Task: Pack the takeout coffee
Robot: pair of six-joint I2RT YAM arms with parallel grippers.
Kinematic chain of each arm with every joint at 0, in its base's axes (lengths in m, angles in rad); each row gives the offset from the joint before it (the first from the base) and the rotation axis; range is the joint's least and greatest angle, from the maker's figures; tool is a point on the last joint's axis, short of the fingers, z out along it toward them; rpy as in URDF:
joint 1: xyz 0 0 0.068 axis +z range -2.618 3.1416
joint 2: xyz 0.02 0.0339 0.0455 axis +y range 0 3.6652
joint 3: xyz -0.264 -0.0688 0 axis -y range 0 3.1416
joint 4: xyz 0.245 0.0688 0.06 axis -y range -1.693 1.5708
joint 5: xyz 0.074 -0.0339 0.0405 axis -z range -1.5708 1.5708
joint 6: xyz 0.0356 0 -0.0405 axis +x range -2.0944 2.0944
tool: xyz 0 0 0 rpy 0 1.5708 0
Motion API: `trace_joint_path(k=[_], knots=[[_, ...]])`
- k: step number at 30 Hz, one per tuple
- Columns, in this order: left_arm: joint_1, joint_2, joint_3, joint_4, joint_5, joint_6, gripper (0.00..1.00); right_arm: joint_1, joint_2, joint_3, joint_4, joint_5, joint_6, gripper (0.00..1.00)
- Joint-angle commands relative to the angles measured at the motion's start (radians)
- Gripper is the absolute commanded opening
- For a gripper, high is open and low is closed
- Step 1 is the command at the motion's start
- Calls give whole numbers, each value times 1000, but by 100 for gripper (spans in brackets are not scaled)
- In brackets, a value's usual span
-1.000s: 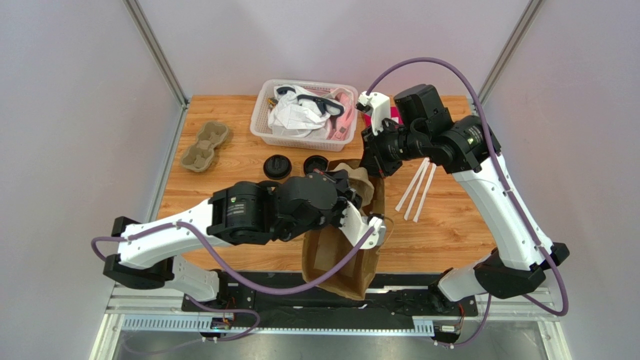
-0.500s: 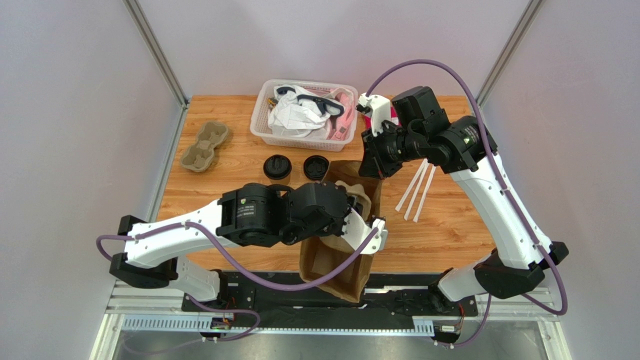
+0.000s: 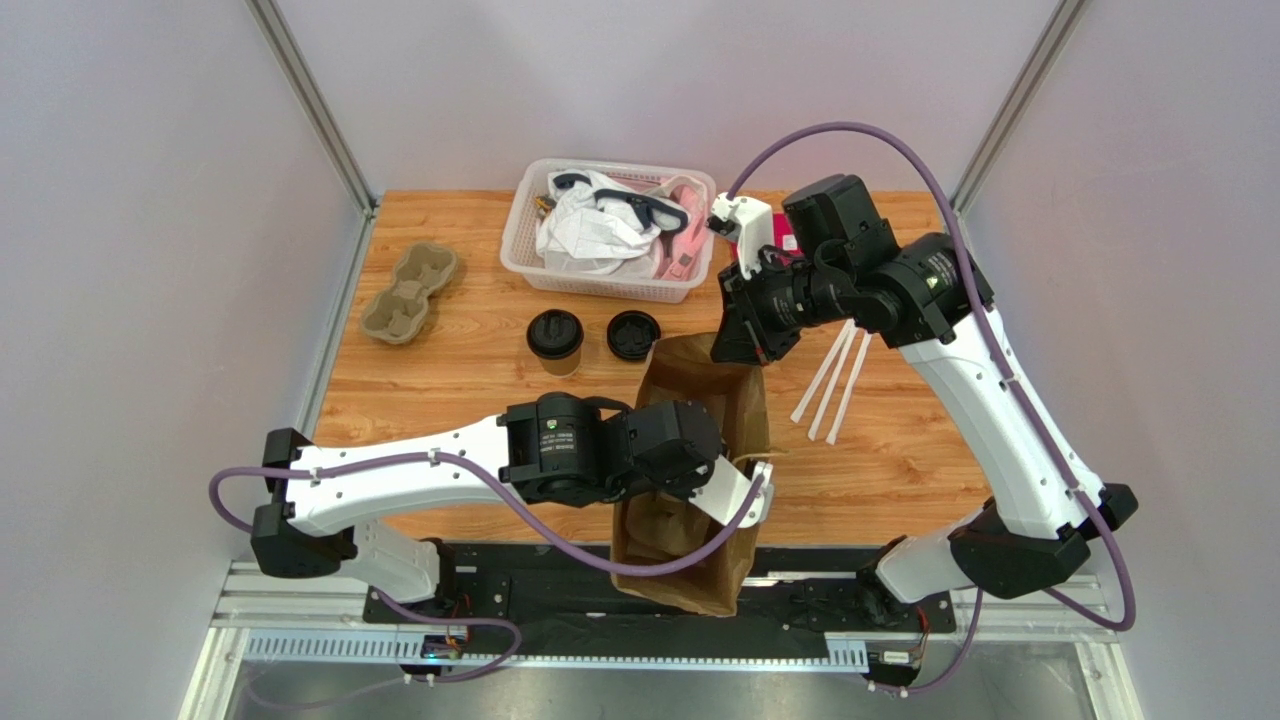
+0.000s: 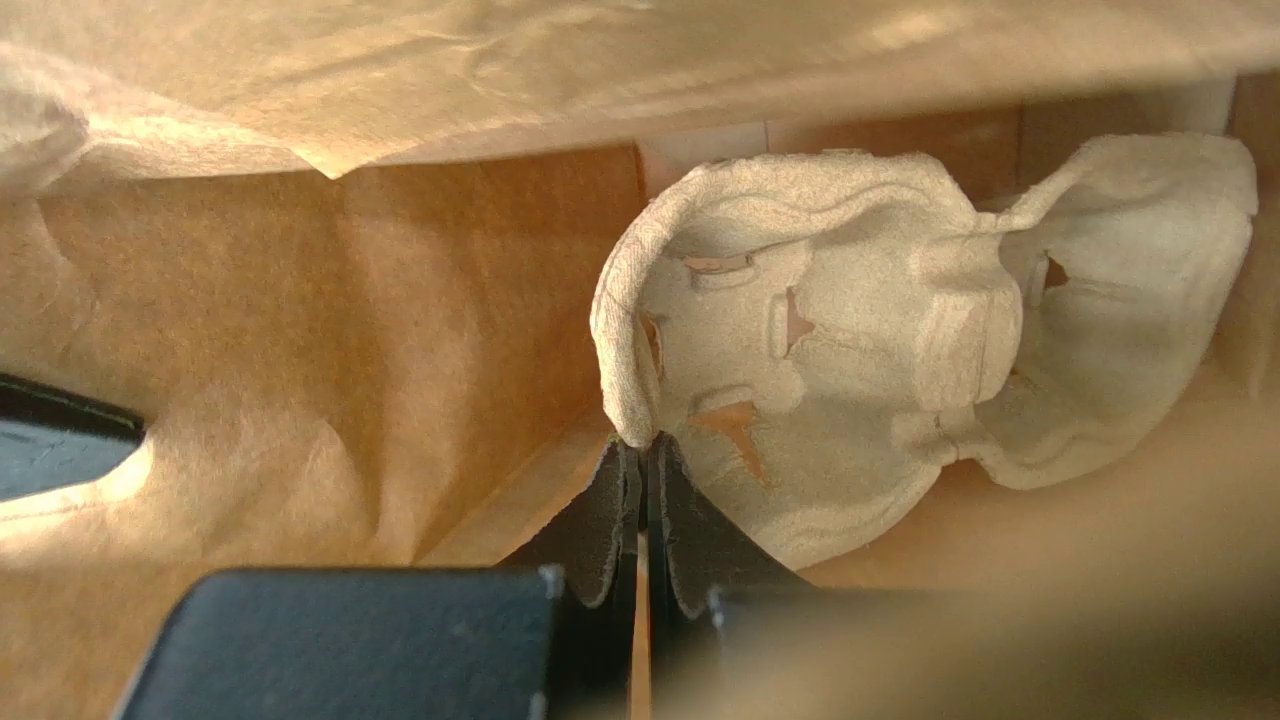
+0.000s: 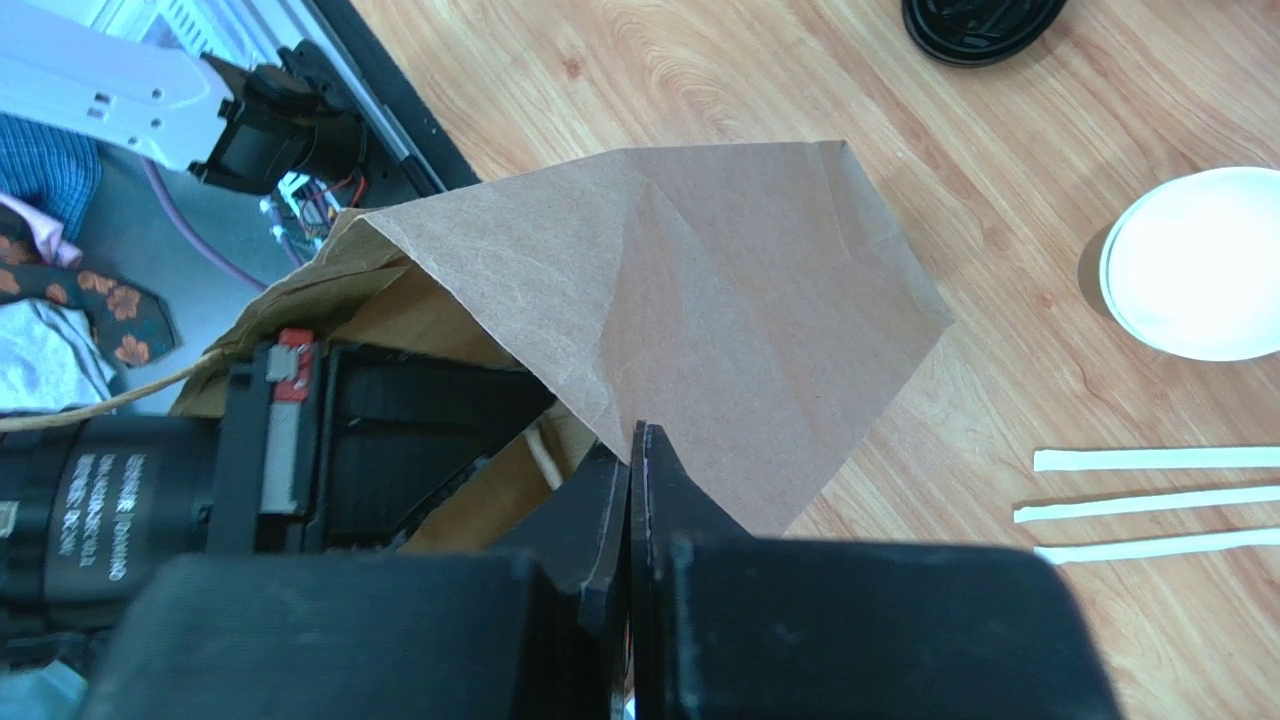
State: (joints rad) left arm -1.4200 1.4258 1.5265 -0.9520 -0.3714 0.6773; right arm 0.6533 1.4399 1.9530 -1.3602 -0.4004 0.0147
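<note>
Scene: A brown paper bag [image 3: 703, 393] is worked on the wooden table [image 3: 436, 383] by both arms, one reaching inside it and one at its mouth.
Left gripper [image 4: 640, 459]: Clenched on the rim of a moulded pulp cup tray [image 4: 842, 345], which is held deep inside the bag with its wells turned to the wrist camera.
Right gripper [image 5: 633, 450]: Pinched tight on the far lip of the bag, by which the mouth is held up and open.
Takeout coffee [image 3: 555, 338]: Stood lidded on the table, outside the bag and just left of its mouth, beside a loose black lid [image 3: 633, 333]. It is touched by neither arm.
Step in hand: The tray is judged to be the thing being seated; the cup is not yet packed.
Done well: The tray is best laid flat on the bag's floor, wells up, before it is let go; whether it sits flat now cannot be told. The lip should be held taut so that the paper is not dragged when the left arm is drawn out.
</note>
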Motion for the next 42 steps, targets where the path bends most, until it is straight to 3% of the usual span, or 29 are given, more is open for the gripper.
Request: trace_joint_path(k=[1, 28, 40, 42], knots=[[36, -24, -28, 87, 52, -38, 0, 6, -32, -2, -80, -63, -39, 0], [156, 67, -137, 151, 210, -2, 1, 8, -13, -40, -111, -195, -167, 0], [217, 110, -184, 197, 278, 42, 8, 8, -15, -58, -119, -195, -171, 0], [217, 113, -196, 200, 278, 47, 16, 8, -12, -58, -120, -195, -171, 0]])
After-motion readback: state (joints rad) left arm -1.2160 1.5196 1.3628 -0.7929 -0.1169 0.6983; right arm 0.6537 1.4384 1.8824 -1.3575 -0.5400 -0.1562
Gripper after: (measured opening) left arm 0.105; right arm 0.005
